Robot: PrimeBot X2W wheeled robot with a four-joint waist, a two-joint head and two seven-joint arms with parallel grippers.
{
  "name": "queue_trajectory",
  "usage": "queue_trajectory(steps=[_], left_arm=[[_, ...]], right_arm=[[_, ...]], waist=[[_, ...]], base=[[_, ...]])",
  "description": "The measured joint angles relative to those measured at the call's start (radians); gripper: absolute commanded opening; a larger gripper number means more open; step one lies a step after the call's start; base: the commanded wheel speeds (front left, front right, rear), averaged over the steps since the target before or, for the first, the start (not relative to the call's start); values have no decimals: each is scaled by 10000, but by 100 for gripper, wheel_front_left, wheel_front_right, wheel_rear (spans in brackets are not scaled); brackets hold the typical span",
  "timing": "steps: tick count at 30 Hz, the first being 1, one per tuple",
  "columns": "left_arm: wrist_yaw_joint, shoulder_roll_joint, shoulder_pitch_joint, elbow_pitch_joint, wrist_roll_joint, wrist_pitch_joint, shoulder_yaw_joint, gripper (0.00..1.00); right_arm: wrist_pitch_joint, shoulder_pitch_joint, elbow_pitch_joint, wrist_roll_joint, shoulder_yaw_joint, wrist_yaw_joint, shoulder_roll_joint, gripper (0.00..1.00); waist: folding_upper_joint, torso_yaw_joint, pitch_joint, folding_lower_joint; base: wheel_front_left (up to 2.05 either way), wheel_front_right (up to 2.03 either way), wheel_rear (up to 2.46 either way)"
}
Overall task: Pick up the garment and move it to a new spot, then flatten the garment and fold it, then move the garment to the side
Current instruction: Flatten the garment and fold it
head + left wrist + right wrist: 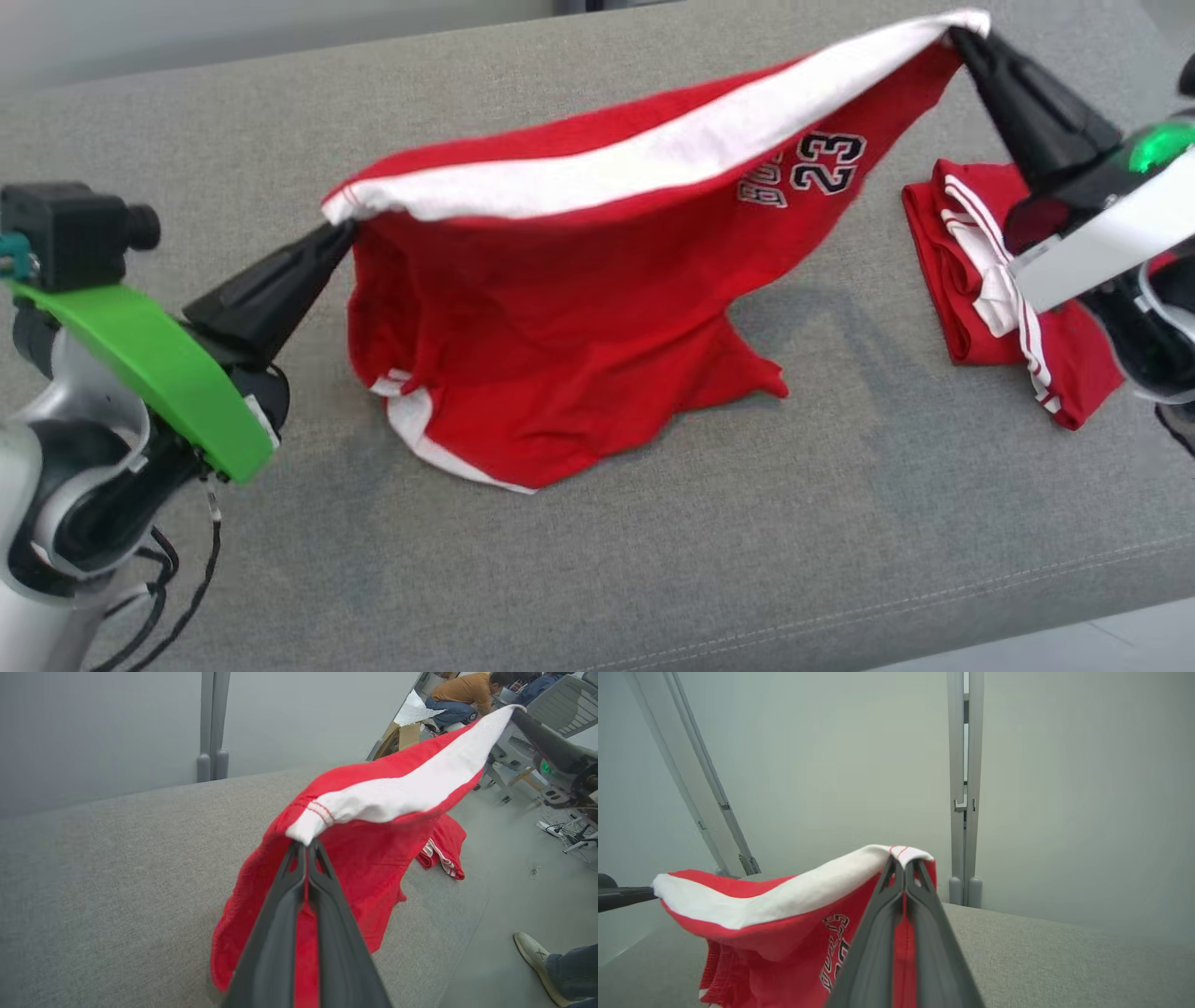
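— At the near left, the left gripper [338, 229] is clenched on one end of the white band of the red garment [560, 308], its arm angled up and to the right. And the other?
— Far right, the right gripper [957, 39] pinches the opposite end, fingers pointing far and left. The band stretches between them; the lower hem rests on the grey cushion [653, 560].
— Room around it?
— Bare cushion near and left. A folded red cloth [948, 299] lies just right, partly under the right arm.
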Motion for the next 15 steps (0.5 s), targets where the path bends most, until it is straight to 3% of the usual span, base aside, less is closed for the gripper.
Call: queue_trajectory(steps=[10, 15], left_arm=[[-337, 374, -892, -1850, -1626, 1024, 499, 0], [-324, 924, -854, -3561, -2819, 1599, 988, 0]], right_arm=[[-546, -376, -1939, 1208, -1028, 462, -63, 0], [-529, 262, -3189, 1848, -1871, 232, -941, 0]], waist=[[0, 37, -959, 0], [0, -97, -1294, 0]], base=[[0, 0, 0], [0, 0, 0]])
